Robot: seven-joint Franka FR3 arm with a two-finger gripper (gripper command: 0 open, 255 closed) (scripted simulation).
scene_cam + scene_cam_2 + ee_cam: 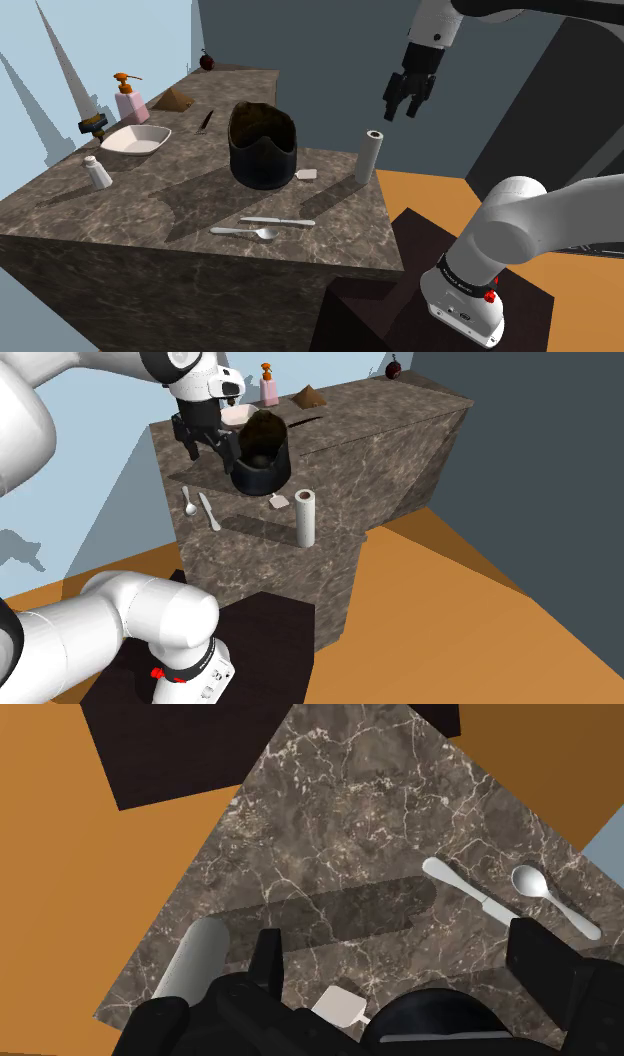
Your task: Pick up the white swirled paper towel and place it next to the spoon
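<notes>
The paper towel roll [369,155] [305,517] [195,959] is pale grey-white and stands upright near the marble counter's edge at the shoulder view's right. A white spoon [250,233] [189,502] [550,894] lies by the counter's front edge, with a knife [278,221] [465,889] beside it. My gripper [405,100] [210,447] [400,959] hangs open high above the counter, up and to the right of the roll in the shoulder view. Nothing is between its fingers.
A dark round pot [262,145] [260,452] stands mid-counter left of the roll and behind the spoon, a small white piece [307,174] beside it. At the far left are a white dish [135,138], pink soap dispenser [130,100] and shaker [97,173]. Orange floor [430,195] lies past the counter edge.
</notes>
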